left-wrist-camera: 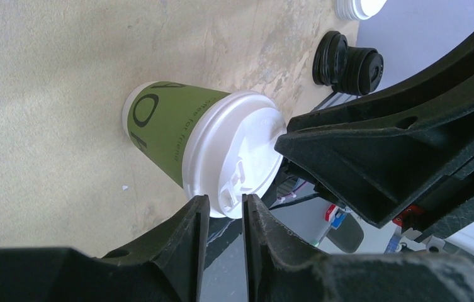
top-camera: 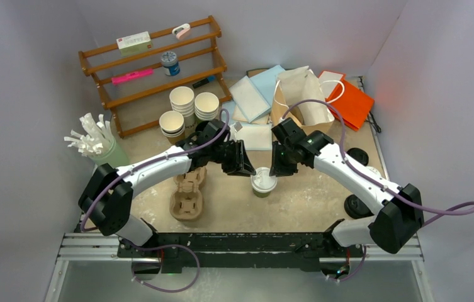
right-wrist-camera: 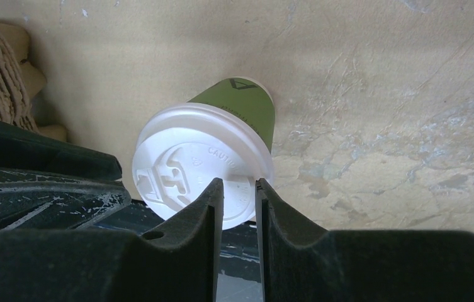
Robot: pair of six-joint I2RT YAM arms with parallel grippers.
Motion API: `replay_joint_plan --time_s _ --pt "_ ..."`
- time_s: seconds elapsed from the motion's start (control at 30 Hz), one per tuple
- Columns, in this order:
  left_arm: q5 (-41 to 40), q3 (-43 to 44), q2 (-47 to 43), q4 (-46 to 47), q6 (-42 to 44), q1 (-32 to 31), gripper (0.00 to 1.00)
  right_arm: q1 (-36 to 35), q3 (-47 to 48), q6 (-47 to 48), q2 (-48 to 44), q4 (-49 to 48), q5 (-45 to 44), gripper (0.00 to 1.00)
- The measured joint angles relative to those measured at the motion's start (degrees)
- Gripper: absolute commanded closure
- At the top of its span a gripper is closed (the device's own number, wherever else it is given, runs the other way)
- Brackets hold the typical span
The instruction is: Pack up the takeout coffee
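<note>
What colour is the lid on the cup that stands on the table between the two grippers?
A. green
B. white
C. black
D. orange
B: the lid on the green cup shows plainly white in both wrist views.

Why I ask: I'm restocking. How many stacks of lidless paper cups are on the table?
3, all beside the wooden rack: the back stack, the right stack, the near stack. The left arm may hide others.
</note>
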State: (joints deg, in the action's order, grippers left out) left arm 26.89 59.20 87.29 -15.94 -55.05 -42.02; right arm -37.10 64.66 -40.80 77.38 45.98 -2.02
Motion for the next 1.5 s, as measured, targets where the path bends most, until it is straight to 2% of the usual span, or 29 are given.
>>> replay_joint_plan --time_s 0.53,1.03,1.37,1.5 --pt "1.51 -1.86 1.62 2.69 -0.76 0.00 0.77 0.11 -2.62 -0.07 -0.79 -2.23 0.94 0.76" --pt "3.78 -5.33 1.66 8.87 -1.99 0.98 0.76 0.90 -10.73 -3.13 -7.39 -10.01 3.04 0.76" --pt "3.74 -2.84 2.97 7.98 -0.83 0.98 0.74 0.90 -9.07 -3.58 -7.06 -6.82 3.32 0.75" --pt "3.58 -0.72 5.09 8.83 -0.35 1.01 0.71 0.85 -9.22 -4.87 -8.50 -4.15 4.74 0.69"
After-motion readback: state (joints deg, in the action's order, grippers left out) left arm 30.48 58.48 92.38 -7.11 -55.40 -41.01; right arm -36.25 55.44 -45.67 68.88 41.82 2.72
